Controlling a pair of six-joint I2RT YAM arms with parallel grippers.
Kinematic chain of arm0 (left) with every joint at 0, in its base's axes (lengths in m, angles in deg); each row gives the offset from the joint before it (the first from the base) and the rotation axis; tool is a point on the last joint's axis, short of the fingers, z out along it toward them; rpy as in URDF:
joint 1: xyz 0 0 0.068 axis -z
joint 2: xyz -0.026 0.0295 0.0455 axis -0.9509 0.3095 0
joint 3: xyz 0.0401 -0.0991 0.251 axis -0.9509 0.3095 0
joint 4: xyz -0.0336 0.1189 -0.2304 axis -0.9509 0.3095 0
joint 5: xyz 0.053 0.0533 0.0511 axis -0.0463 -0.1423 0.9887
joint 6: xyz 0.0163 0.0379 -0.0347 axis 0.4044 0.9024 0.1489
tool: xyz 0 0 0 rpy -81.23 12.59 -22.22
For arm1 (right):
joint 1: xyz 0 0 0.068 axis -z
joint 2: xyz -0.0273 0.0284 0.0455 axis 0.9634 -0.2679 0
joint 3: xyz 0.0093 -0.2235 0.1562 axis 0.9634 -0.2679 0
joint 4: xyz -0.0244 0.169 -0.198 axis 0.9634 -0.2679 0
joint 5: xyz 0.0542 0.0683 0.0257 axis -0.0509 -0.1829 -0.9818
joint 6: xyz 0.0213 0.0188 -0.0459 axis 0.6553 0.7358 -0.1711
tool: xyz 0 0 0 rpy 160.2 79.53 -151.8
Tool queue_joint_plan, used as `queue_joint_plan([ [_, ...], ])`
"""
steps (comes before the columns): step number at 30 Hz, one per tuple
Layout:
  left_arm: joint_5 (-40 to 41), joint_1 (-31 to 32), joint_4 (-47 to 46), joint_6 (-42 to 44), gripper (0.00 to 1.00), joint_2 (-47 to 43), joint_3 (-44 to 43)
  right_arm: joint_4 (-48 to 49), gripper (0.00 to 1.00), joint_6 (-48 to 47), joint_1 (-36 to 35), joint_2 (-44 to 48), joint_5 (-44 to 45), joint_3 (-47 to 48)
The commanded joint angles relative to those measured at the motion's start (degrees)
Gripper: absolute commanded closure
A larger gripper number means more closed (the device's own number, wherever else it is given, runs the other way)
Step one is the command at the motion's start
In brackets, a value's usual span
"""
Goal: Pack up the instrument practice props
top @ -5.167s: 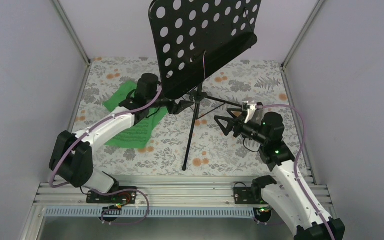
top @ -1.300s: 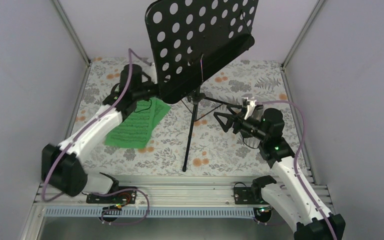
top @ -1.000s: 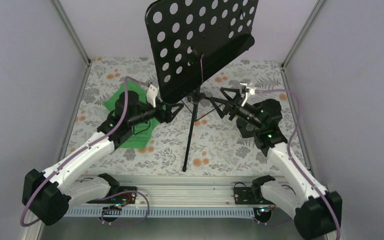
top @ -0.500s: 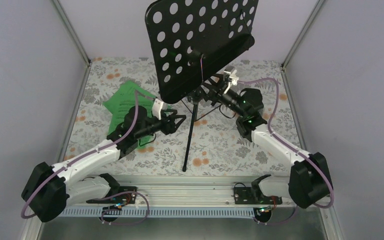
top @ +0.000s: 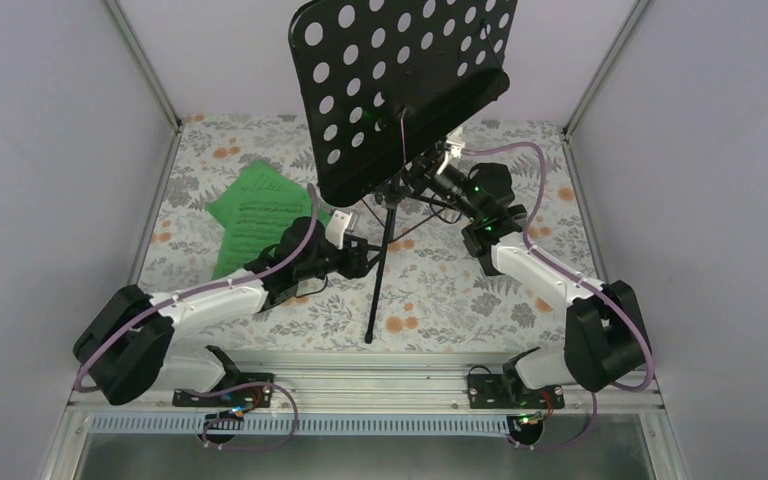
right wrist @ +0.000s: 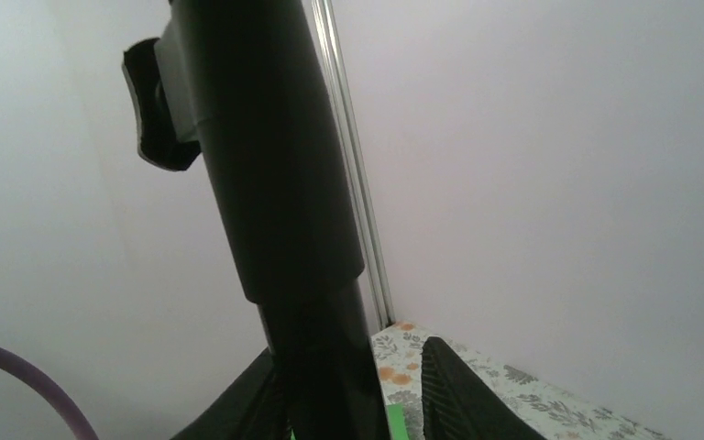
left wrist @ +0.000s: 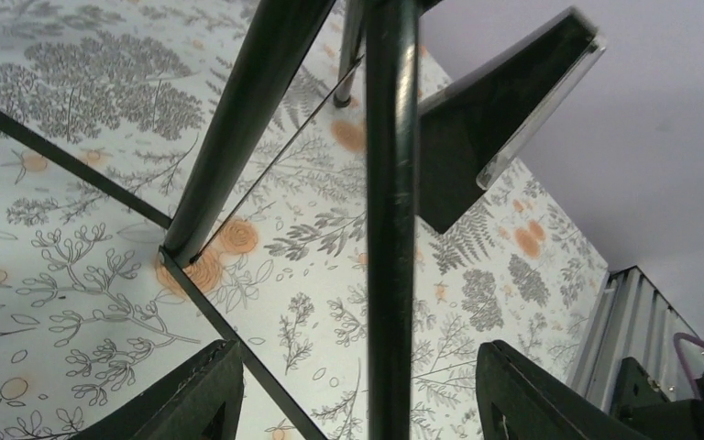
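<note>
Black perforated sheet metal forms the desk of the tripod music stand, which stands upright at the middle of the floral-printed worktop, its thin tubular legs splayed below. Compared with half a second earlier, the left hand has been brought in from beside the stand to the near leg, and the right hand has been pushed further under the desk to the upright shaft. Five seconds earlier the left hand was over the green music sheets and the right hand was held well to the right of the stand. The sheets, bright matte paper printed with dark staves, are now largely uncovered and lie flat on the worktop left of the stand. In the left wrist view a glossy, lightly scuffed round tube is seen between the two dark fingers, which are spread wide and clear of it. In the right wrist view a thick, smooth black sleeve is flanked by the fingers; they are set apart around it, with a gap visible on one side.
</note>
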Motion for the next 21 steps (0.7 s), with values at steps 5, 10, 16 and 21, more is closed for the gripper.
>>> queue_joint_plan([
  [5,-0.11,0.67,-6.12,0.43,0.42,6.88,-4.03,2.53,0.8,-2.22,-0.7,-1.3,0.42,2.1],
  [10,-0.44,0.72,-6.84,1.12,0.69,10.26,-5.93,2.15,0.96,-2.54,-0.72,-0.39,0.14,1.71],
  [16,0.37,0.76,-7.59,2.52,0.97,11.27,-6.72,1.16,0.96,-2.77,-0.91,1.43,-1.12,1.59],
  [21,3.64,0.85,-10.38,5.08,0.97,7.56,-6.47,-0.4,0.96,-2.76,-1.58,3.64,-1.47,1.34],
])
